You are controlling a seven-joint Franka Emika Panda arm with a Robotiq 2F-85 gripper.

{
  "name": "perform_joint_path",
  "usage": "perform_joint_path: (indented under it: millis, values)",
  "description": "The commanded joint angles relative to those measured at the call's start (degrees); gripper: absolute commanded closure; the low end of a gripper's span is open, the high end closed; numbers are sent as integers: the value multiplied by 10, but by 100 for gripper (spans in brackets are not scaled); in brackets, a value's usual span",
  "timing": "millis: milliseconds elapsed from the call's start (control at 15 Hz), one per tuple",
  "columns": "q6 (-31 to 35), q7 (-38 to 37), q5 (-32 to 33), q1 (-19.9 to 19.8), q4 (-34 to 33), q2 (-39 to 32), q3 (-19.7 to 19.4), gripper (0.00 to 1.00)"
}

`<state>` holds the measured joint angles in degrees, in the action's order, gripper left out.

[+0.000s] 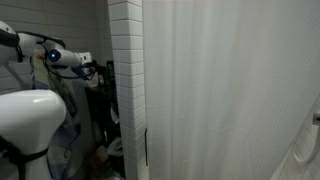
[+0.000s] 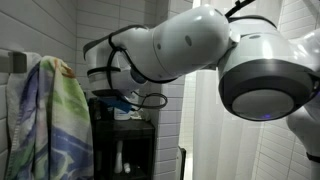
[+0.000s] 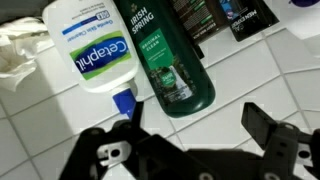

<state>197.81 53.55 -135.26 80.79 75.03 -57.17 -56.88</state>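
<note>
Wrist view: my claw [image 3: 190,150] hangs wide open, gripping nothing. Just ahead of its fingers lies the white Cetaphil bottle [image 3: 85,45], its blue cap [image 3: 123,102] pointing at me. The green Irish Spring bottle [image 3: 165,60] is right beside it against the white tiles [image 3: 260,80], with dark packages [image 3: 215,20] beyond.

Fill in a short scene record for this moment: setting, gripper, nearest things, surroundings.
setting: bathroom corner with a white tiled wall and a pale shower curtain
gripper: robot gripper, jaws open, holding nothing
nearest things: white plastic Cetaphil bottle with blue cap and dark green Irish Spring bottle, side by side just ahead of the gripper
beyond them: black bottles
surroundings: green-and-blue towel hanging beside a black shelf unit
</note>
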Motion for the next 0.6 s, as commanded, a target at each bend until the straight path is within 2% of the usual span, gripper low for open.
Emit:
perform_joint_path:
  millis: [0,267,533]
  values:
    - [0,22,-14,40,18,-24,-47,0]
    - [0,22,-20,45,12,-62,-84,0]
    - [0,31,-24,33,24,-77,-95,0]
